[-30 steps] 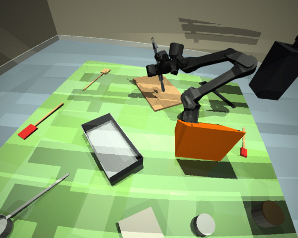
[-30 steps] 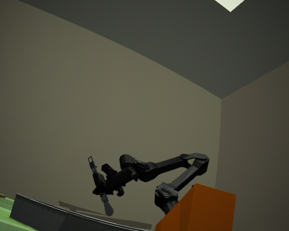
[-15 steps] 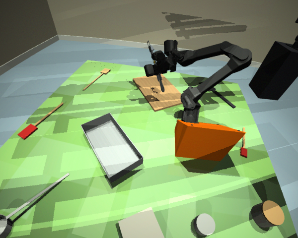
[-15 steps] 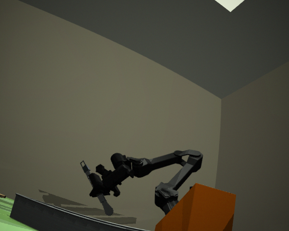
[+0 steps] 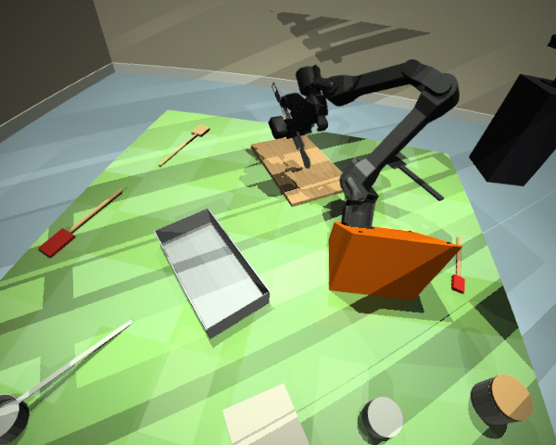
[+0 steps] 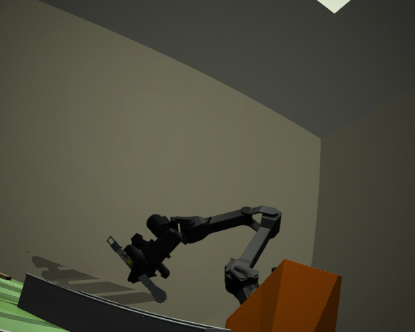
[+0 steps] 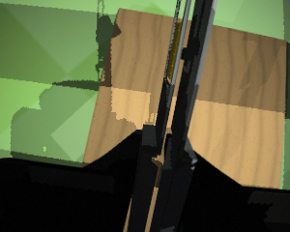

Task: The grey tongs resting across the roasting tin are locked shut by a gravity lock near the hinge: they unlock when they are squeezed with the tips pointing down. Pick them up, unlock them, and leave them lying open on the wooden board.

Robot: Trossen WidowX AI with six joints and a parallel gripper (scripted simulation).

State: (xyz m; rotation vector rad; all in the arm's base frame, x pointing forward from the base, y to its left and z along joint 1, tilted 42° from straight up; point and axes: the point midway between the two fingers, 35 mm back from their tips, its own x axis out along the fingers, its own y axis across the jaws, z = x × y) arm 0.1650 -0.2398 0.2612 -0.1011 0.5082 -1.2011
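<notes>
My gripper (image 5: 290, 126) (image 6: 134, 270) (image 7: 154, 138) is shut on the grey tongs, high over the wooden board (image 5: 328, 170) (image 7: 242, 72). The grey tongs (image 5: 306, 157) (image 6: 157, 292) (image 7: 198, 43) slant steeply in the exterior view: the hinge end with its loop is up at the left, the broad tips point down to the right. The tips hang above the board. In the wrist view the two arms lie close together, nearly parallel, with a yellow part between them; whether the lock is released cannot be told. The roasting tin (image 5: 238, 313) (image 6: 93, 303) holds nothing.
An orange block (image 5: 373, 263) (image 6: 304, 296) stands by the arm's base. A dark long-handled tool (image 5: 420, 181) lies right of the board. A wooden spatula (image 5: 177, 148), a red spatula (image 5: 57, 242), a small red brush (image 5: 458, 282) and a pan (image 5: 3, 419) lie farther off.
</notes>
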